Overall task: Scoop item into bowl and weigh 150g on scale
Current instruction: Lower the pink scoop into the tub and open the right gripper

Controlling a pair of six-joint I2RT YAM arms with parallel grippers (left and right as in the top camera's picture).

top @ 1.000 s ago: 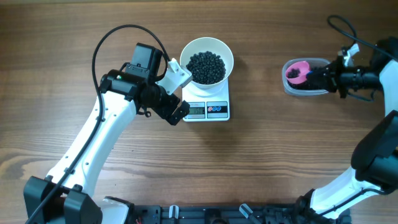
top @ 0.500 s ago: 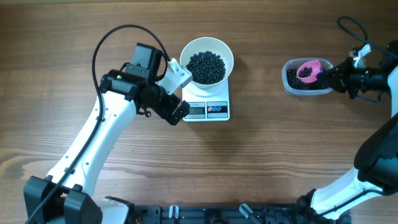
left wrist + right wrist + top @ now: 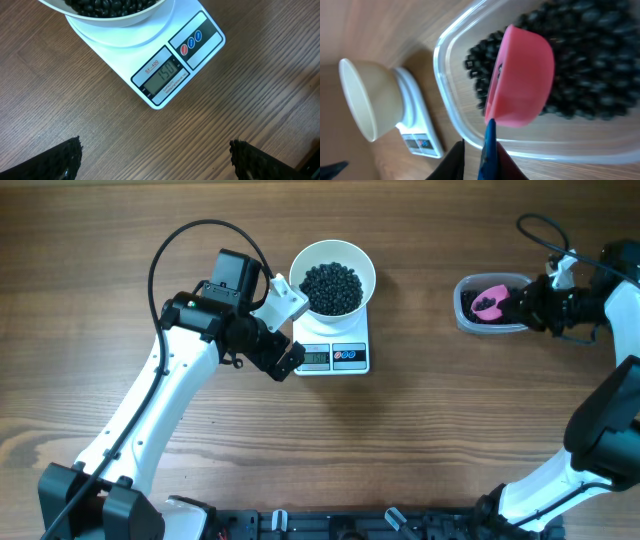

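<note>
- White bowl (image 3: pixel 365 265) sits right on top of the scale (image 3: pixel 345 340), so whatever lands in it gets weighed straight away; it's holding a decent heap of the little black beads (image 3: pixel 331 287)
- the display (image 3: pixel 166 73) reads 150 in the left wrist view, so I'd say the target is hit and the weighing part looks done
- left gripper (image 3: pixel 288 328) hangs just beside the scale's front corner, jaws spread wide with nothing in them. Its camera looks straight down at the readout, so my guess is it's there to watch the number
- well apart, over on the right of the wooden counter (image 3: pixel 420 430), the clear plastic tub (image 3: pixel 462 305) holds the supply of beads
- pink scoop (image 3: pixel 520 75) lies tipped inside that tub, its blue handle (image 3: pixel 490 145) pointing back at the right gripper (image 3: pixel 527 302)
- the handle runs between that gripper's fingers, but I can't tell if it's clamped or slack
- probably the scoop goes there because no more beads are needed
</note>
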